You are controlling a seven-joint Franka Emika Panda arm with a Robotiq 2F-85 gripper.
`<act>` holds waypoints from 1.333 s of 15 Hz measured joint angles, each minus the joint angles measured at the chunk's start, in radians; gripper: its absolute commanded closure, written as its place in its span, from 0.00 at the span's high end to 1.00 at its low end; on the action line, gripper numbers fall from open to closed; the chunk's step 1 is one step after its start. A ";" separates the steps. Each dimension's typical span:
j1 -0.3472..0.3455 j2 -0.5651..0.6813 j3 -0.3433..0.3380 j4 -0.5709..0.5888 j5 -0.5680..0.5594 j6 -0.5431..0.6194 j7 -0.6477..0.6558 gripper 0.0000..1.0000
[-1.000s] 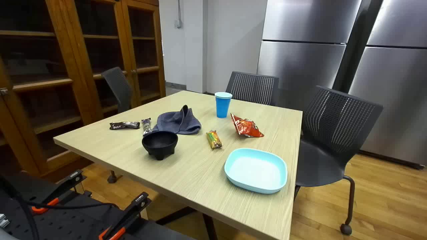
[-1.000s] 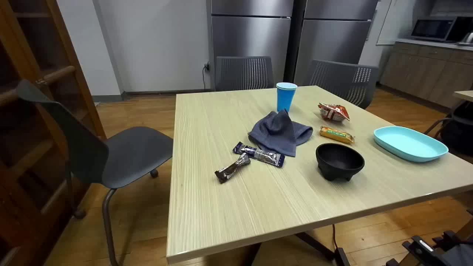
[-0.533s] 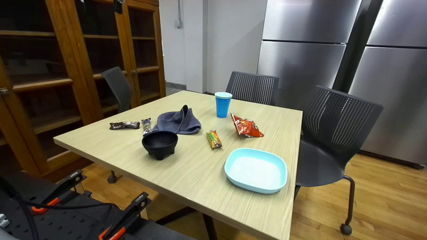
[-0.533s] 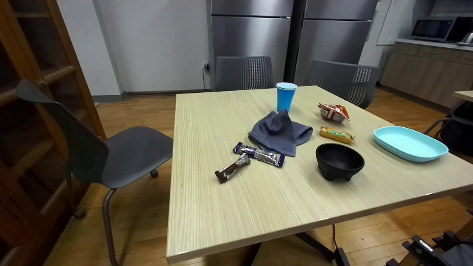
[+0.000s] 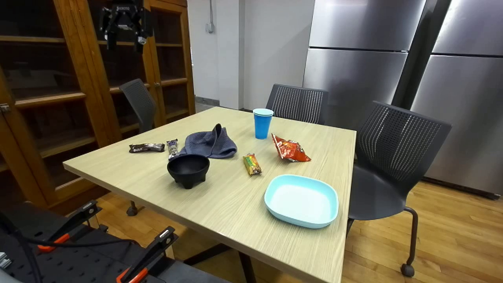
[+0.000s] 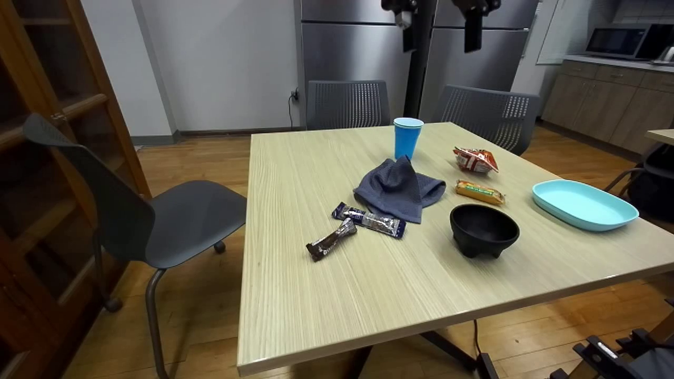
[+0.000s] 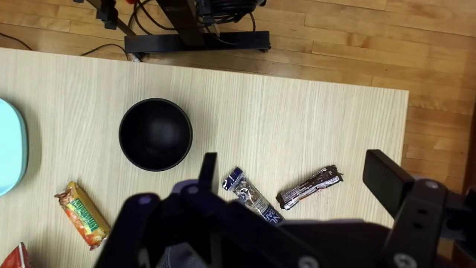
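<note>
Hovering well above table (image 6: 295, 179), gripper (image 6: 441, 38) grips nothing, jaws spread wide. Nearest below, framed between jaws in wrist view: dark-wrapped bar (image 7: 309, 187), blue-ended bar (image 7: 253, 195) just beside it. Towel (image 6: 397, 189) close to blue-ended bar; cannot tell if touching. Black bowl (image 7: 156, 134) near; yellow-wrapped bar (image 6: 480, 192), red bag (image 6: 475, 159), blue cup (image 6: 406, 139), turquoise dish (image 5: 301, 201) farther off. Judged from layout: early stage; arm positioned overhead, bars both on table, contact and grasp left undone.
</note>
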 measured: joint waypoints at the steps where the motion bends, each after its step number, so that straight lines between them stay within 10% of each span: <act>1: 0.011 0.028 0.000 0.015 0.002 0.007 0.020 1.00; 20: 0.152 0.519 -0.049 0.352 0.058 0.197 0.487 1.00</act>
